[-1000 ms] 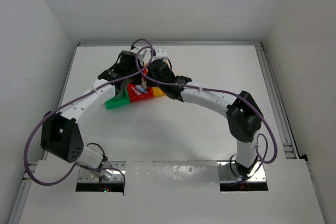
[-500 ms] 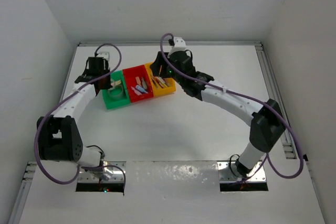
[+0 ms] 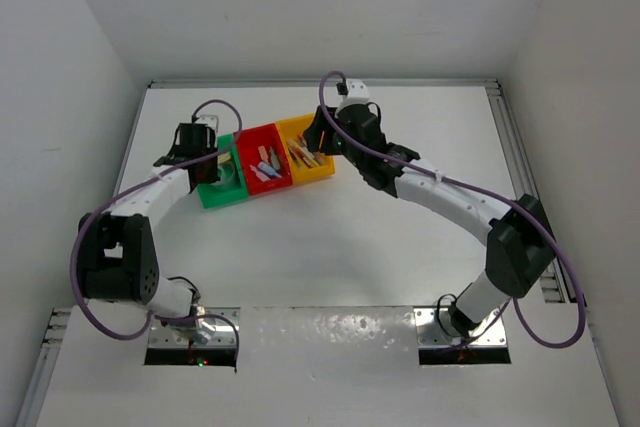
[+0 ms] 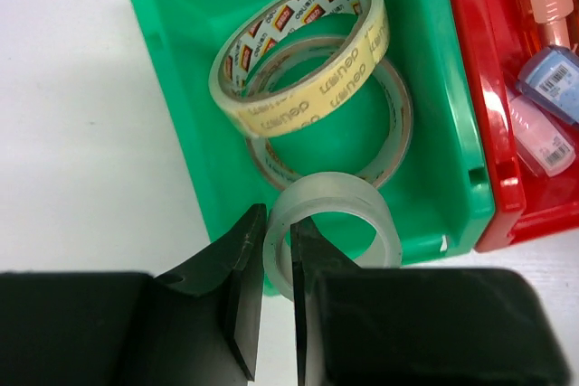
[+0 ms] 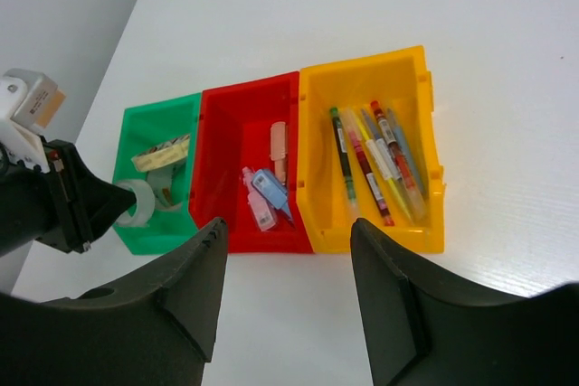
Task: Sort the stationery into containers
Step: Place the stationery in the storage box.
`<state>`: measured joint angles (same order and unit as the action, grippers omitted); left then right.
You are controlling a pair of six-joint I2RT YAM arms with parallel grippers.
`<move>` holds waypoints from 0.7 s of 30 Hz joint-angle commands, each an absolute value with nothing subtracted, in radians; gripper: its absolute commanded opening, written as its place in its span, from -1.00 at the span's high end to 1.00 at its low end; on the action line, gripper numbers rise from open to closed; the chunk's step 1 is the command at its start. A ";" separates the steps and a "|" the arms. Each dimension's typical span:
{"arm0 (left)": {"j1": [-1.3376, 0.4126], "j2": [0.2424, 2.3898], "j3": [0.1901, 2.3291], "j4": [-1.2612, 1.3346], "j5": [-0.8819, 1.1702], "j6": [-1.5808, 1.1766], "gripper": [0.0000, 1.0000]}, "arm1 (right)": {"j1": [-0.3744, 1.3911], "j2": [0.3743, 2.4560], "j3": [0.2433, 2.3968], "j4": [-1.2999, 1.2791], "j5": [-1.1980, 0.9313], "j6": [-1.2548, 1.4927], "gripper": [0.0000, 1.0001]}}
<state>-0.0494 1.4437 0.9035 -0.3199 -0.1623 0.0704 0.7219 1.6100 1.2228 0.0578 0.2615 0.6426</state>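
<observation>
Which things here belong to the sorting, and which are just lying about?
Job: green bin, red bin, yellow bin, tape rolls, clear roll in left claw, sticks, pens.
Lying about: purple cable, table only.

White table [image 3: 330,247], matte, takes up most of the top view. Plain white walls [image 3: 300,7] close it in on three sides. Metal rail [image 3: 522,182] along the table's right edge. Shiny plate [image 3: 330,332] at the near edge.
</observation>
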 commanded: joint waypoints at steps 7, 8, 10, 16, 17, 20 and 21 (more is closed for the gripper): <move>-0.068 1.568 0.979 -0.273 -0.180 0.058 0.70 | 0.693 1.500 1.171 0.087 0.311 0.618 -0.12; -0.067 1.574 0.980 -0.278 -0.176 0.058 0.56 | 0.693 1.491 1.169 0.087 0.314 0.612 -0.12; -0.063 1.574 0.983 -0.282 -0.176 0.055 0.38 | 0.692 1.486 1.163 0.084 0.318 0.609 -0.12; -0.052 1.559 1.051 -0.317 -0.172 0.048 -0.06 | 0.681 1.468 1.160 0.077 0.330 0.594 -0.13; -0.052 1.557 1.075 -0.325 -0.170 0.045 -0.10 | 0.678 1.467 1.160 0.071 0.330 0.589 -0.13; -0.054 1.539 1.115 -0.360 -0.153 0.037 -0.13 | 0.651 1.457 1.164 0.039 0.324 0.594 -0.19; -0.052 1.534 1.147 -0.385 -0.147 0.032 -0.14 | 0.637 1.451 1.166 0.025 0.308 0.594 -0.24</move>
<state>-0.0574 1.5837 1.0698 -0.3534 -0.1715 0.0483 0.6716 1.4986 1.1614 0.0395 0.3099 0.6052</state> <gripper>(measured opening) 0.566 0.600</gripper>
